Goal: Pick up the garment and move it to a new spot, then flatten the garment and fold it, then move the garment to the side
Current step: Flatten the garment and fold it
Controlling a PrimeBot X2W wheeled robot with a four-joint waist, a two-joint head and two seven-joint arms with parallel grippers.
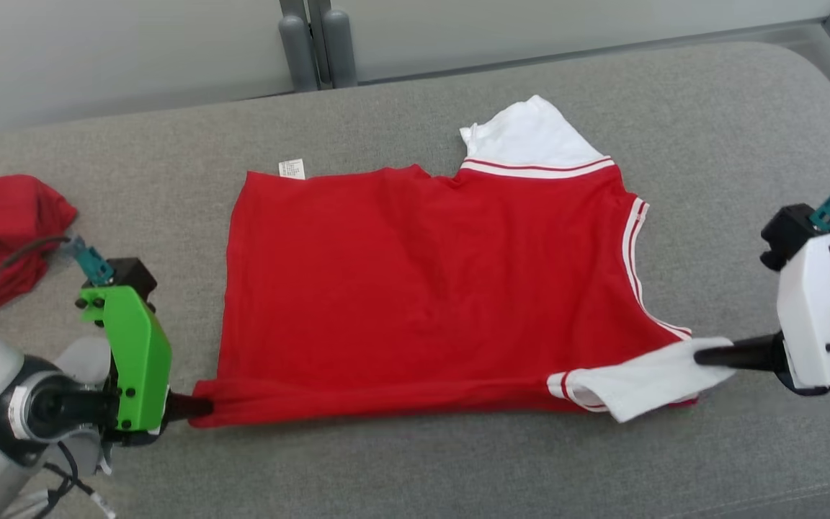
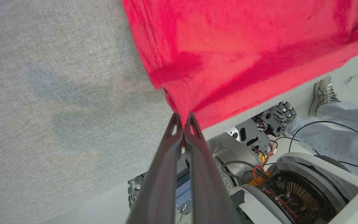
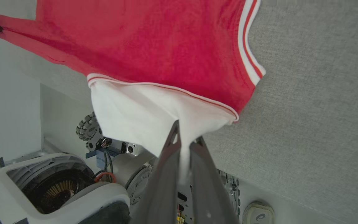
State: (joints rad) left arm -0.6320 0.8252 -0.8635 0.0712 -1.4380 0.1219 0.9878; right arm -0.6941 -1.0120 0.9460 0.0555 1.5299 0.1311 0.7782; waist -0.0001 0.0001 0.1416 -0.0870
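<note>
Now, start at the left. A second red cloth (image 1: 4,231) sits in a crumpled heap on the grey cushion (image 1: 415,468), off behind your left gripper (image 1: 197,408) and not touching it. That gripper's two dark fingers are pinched tight on the bottom corner of the red shirt (image 1: 422,288). The cloth bunches into a little point right at the fingertips. From there the shirt spreads away from the fingers and lies mostly flat on the cushion. Its near edge is pulled into a straight line between your two grippers. A small white label (image 1: 291,169) pokes out at the far hem. Farther along, white stripes run round the arm hole, and the far white sleeve (image 1: 523,137) sticks out. Your right gripper (image 1: 704,356) is squeezed closed on the near white sleeve (image 1: 638,386), with the cloth caught between its fingers.

I think the shirt is light, soft and floppy. It will likely sag and crease wherever you don't hold it, and thin cloth can slip from a weak pinch. Corners and hems look like the best places to hold, since the stitching is thicker there. The cushion looks rough and woven, so the shirt may drag on it.
</note>
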